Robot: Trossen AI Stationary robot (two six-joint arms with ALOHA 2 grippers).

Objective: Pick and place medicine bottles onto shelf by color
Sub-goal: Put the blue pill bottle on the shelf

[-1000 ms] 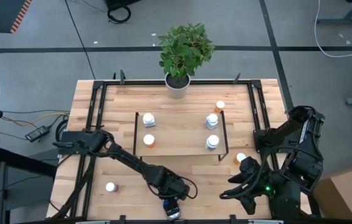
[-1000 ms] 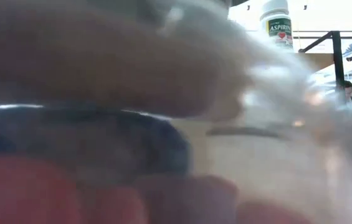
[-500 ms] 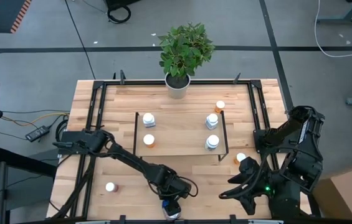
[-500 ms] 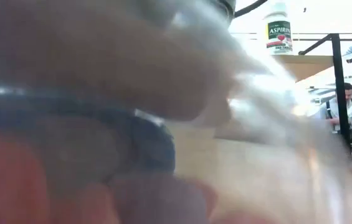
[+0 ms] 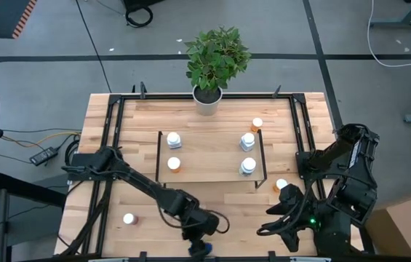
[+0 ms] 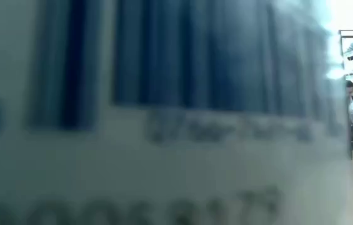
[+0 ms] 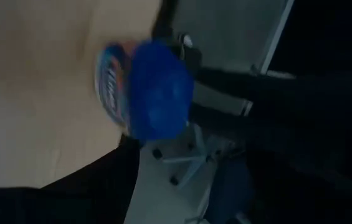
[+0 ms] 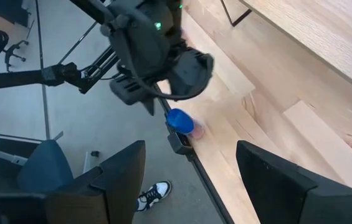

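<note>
A blue oval bottle (image 5: pixel 199 249) stands upright at the table's near edge, cap toward the left wrist camera (image 7: pixel 154 87); it also shows in the right wrist view (image 8: pixel 179 121). Its label fills the low view (image 6: pixel 164 112). My left gripper (image 5: pixel 196 227) hovers just above and behind it. My right gripper (image 5: pixel 281 222) is open and empty at the near right (image 8: pixel 191 186). The shelf (image 5: pixel 212 175) holds white bottles (image 5: pixel 174 140), (image 5: pixel 247 140), (image 5: pixel 248 167) and an orange one (image 5: pixel 174 164).
An orange bottle (image 5: pixel 256 124) stands by the shelf's far right corner, another (image 5: pixel 281 185) near my right arm, and a dark reddish one (image 5: pixel 128 218) at the near left. A potted plant (image 5: pixel 209 94) stands at the far edge. The low camera (image 8: pixel 177 142) sits beside the blue bottle.
The blue bottle has moved toward the table's near edge, right up against the low camera, so that its label now fills that view. My left gripper has shifted slightly toward the near edge with it and risen.
</note>
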